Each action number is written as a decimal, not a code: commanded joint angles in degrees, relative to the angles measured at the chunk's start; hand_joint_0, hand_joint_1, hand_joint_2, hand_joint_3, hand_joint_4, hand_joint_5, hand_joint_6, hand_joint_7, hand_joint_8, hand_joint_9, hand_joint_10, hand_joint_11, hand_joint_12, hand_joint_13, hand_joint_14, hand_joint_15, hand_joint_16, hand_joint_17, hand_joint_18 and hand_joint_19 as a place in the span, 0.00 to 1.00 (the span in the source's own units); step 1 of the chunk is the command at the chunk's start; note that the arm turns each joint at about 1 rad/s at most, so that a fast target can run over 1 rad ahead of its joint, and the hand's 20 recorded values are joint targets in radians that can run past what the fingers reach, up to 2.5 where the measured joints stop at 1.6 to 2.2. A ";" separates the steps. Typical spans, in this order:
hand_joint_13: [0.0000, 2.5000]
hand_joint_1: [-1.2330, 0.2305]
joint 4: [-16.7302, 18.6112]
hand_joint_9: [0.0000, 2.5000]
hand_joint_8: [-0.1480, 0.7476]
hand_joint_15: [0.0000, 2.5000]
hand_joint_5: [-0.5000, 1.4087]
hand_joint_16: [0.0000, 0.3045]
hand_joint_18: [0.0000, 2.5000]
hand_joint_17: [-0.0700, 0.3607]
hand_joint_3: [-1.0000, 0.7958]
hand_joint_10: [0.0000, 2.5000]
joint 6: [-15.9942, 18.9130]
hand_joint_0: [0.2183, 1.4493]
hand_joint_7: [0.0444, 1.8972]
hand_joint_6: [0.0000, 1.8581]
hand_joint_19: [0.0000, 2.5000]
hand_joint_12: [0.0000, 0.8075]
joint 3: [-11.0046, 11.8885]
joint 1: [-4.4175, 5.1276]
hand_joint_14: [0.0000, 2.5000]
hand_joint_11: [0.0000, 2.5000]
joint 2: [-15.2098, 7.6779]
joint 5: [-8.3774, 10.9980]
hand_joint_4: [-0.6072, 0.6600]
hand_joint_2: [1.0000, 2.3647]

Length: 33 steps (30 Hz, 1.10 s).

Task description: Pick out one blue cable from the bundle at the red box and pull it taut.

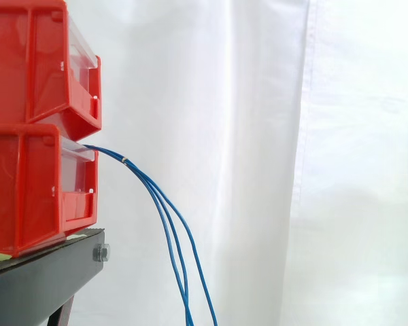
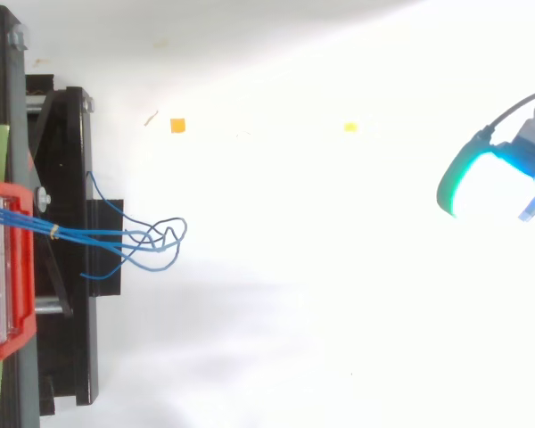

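The hand [image 2: 492, 181] hangs far right, well apart from the blue cables [image 2: 116, 237]; its grip cannot be told.

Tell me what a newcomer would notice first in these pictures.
In the side view, two stacked red bins fill the left edge. A bundle of blue cables spills from the lower bin and droops downward. In the top view, the glowing cyan-green robot hand sits at the far right, well apart from the cables.
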 commanded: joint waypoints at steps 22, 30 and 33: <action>0.21 0.45 16.26 0.32 0.46 0.11 0.17 0.14 0.21 0.38 0.30 0.01 -8.85 0.31 0.39 0.27 0.23 0.38 0.08 0.72 0.00 0.16 -7.99 4.52 0.70 0.00; 0.21 0.45 17.49 0.32 0.46 0.11 0.17 0.14 0.21 0.38 0.30 0.01 -10.52 0.31 0.39 0.27 0.23 0.38 -0.01 0.81 0.00 0.16 -7.99 4.96 0.70 0.00; 0.21 0.45 18.63 0.32 0.46 0.11 0.17 0.14 0.21 0.38 0.30 0.01 -10.87 0.31 0.39 0.27 0.23 0.39 0.08 0.89 0.00 0.16 -8.95 5.58 0.70 0.00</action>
